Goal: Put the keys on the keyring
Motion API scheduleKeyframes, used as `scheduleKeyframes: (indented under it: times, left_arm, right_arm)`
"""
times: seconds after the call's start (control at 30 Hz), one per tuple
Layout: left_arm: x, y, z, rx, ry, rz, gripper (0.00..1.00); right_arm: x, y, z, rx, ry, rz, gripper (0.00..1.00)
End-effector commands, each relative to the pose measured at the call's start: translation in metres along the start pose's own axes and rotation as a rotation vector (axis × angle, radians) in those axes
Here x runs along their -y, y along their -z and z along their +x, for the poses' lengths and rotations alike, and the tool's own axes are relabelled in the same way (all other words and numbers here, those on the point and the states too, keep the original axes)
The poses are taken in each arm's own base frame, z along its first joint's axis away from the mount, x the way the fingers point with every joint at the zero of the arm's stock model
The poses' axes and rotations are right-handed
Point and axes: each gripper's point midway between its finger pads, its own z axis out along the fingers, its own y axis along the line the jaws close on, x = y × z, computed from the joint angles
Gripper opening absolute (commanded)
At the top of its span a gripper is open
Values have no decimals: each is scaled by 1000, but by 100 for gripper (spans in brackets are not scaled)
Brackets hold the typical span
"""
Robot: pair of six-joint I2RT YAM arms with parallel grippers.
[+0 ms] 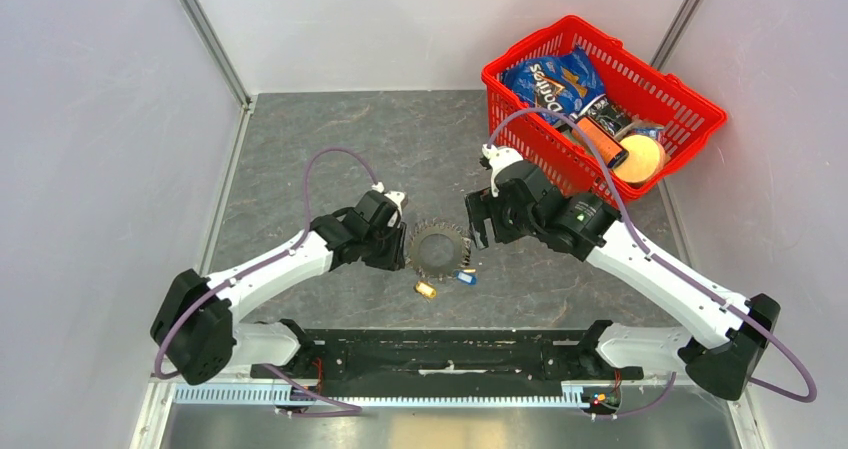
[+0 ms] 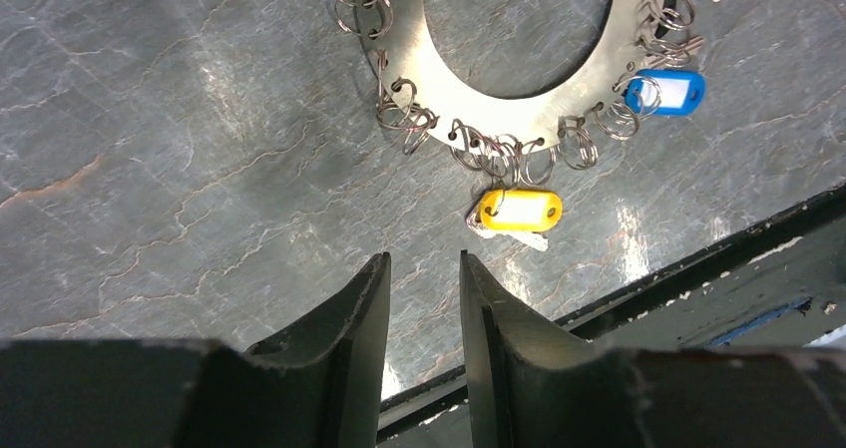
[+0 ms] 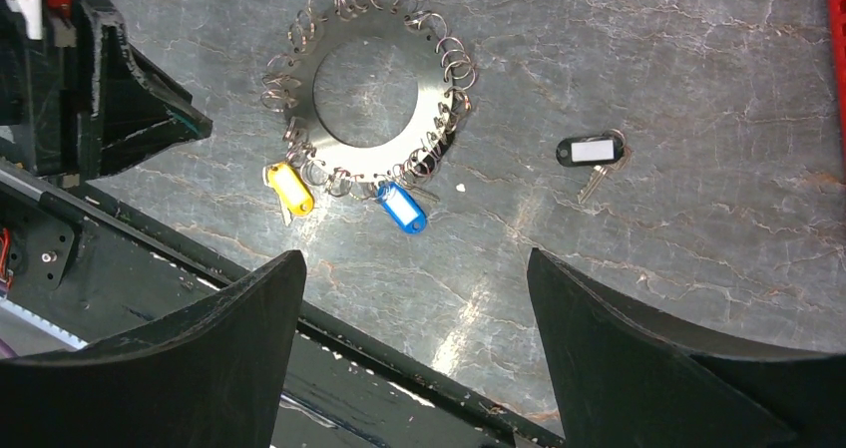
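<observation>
We see the keyring (image 3: 426,149), a flat steel disc with a round hole and small split rings all round its rim, lying flat on the dark grey marbled desk (image 1: 330,149) between the two arms. A key with a yellow plastic tag (image 2: 520,210) lies against the rim on the side nearest the arm bases, and a key with a blue plastic tag (image 2: 666,91) lies just beside it at the rim. We cannot tell whether either is hooked onto a split ring. A third key, with a black plastic tag (image 3: 591,151), lies on the desk well apart from the disc.

The left claw (image 2: 424,260) hangs over bare desk just beside the yellow tag, its fingers drawn near each other with a narrow gap and nothing between them. The right claw (image 3: 414,258) stands wide apart above the desk, holding nothing. A red plastic basket (image 1: 530,43) with snack packets sits at the far right corner.
</observation>
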Motion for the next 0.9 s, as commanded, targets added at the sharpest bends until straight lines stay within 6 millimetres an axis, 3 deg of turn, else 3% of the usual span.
scheduleKeyframes:
  times: [0.0, 0.87]
  left_arm:
    - [9, -13, -4, 7, 42, 36, 38]
    - [5, -57, -9, -50, 18, -19, 37]
  right_arm:
    - [-5, 4, -7, 45, -10, -26, 89]
    - [-15, 14, -2, 53, 1, -99, 89]
